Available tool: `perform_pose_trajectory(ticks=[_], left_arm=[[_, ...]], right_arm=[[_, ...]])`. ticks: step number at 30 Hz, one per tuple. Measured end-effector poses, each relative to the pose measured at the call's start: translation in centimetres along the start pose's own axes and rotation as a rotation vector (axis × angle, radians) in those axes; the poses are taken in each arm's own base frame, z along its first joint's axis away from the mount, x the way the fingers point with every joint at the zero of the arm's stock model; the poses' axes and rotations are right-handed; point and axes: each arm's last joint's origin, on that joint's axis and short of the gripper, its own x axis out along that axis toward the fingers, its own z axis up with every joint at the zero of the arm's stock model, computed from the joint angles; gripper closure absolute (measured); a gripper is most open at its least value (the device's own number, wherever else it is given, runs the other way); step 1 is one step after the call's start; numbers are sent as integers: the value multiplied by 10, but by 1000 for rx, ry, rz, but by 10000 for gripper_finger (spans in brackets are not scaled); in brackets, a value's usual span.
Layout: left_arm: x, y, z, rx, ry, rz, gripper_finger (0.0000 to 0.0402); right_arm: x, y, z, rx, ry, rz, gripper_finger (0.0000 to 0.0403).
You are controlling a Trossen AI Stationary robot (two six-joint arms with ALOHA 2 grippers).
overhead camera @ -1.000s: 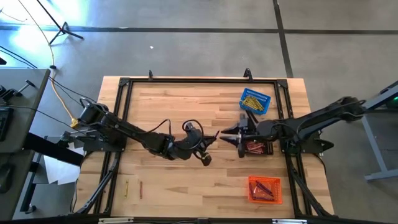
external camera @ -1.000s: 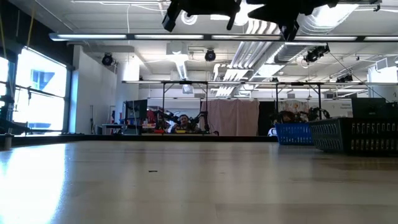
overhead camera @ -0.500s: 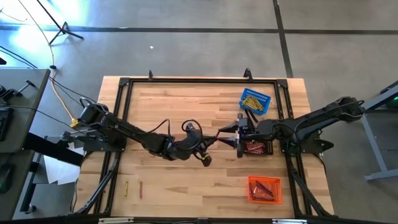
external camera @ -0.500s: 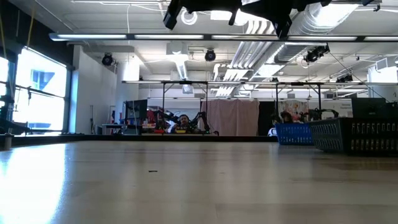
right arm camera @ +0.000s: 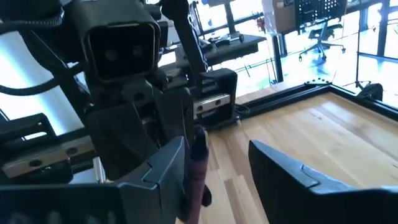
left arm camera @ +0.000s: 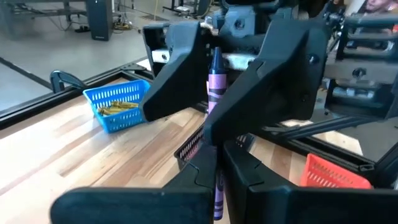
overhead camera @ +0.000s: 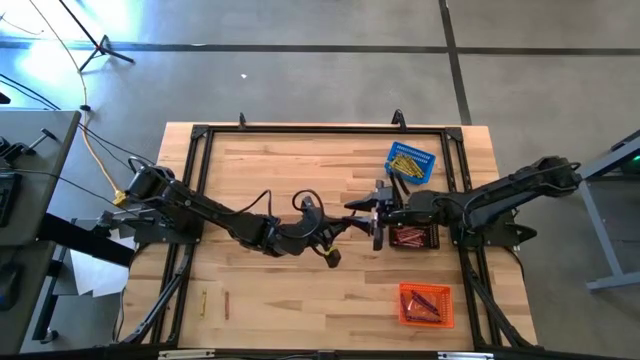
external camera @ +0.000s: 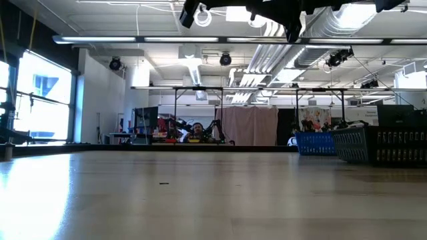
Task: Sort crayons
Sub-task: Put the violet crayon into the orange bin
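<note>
I see a thin purple crayon with black wrapper marks [left arm camera: 215, 93] between dark black fingers [left arm camera: 186, 180]. The blue plastic mesh basket [overhead camera: 411, 162] has yellow sticks, the orange mesh basket [overhead camera: 425, 304] has purple ones. The black mesh basket [overhead camera: 412, 237] shows reddish sticks. The pale wooden table [overhead camera: 290, 170] has light and brown planks.

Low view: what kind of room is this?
Probably a robotics lab or workshop: exposed ceiling ducts, framed workbenches behind, and a wooden table where two robot arms work.

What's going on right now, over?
Left pincer shut on upright purple wax crayon. Right pincer open around it, mid-table. Nothing in the way.
</note>
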Motion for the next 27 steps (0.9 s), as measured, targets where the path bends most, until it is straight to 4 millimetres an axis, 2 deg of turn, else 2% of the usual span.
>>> perform_pose_trajectory(ticks=[5,10,11,16,20,23,27], left_arm=[[0,0,0,-2,-2,0,401],[0,1,1,-1,-14,28,397],[0,1,1,-1,-15,32,392],[0,1,1,-6,-21,31,356],[0,0,1,-5,-9,12,323],[0,0,-1,3,10,-10,306],[-3,-3,-4,-2,55,-69,297]], right_arm=[[0,0,0,5,-4,5,286],[0,1,0,6,-3,14,380],[0,1,1,2,-4,16,388],[1,1,4,-14,36,15,390],[3,4,14,-83,111,-21,391],[3,7,25,-156,247,-66,391],[-6,10,36,-186,485,-158,391]])
